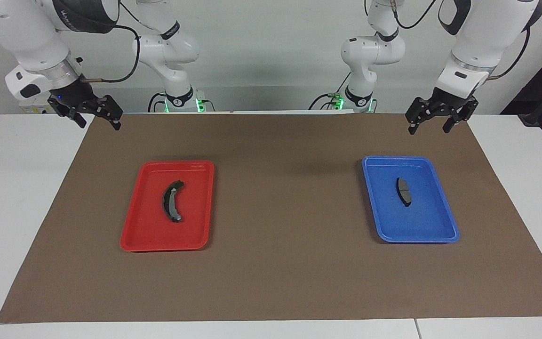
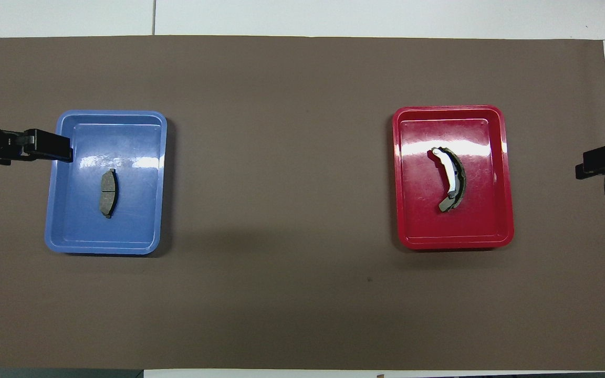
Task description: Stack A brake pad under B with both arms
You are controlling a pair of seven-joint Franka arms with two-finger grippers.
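The A brake pad, short, nearly straight and dark grey, lies in the blue tray toward the left arm's end; it also shows in the overhead view. B, the long curved black pad with a lighter strip, lies in the red tray toward the right arm's end, and also shows in the overhead view. My left gripper is open and empty, raised over the mat's edge by the blue tray. My right gripper is open and empty, raised over the mat's edge by the red tray.
A brown mat covers the white table. The two trays stand far apart on it, with bare mat between them. In the overhead view the left gripper's tip overlaps the blue tray's rim.
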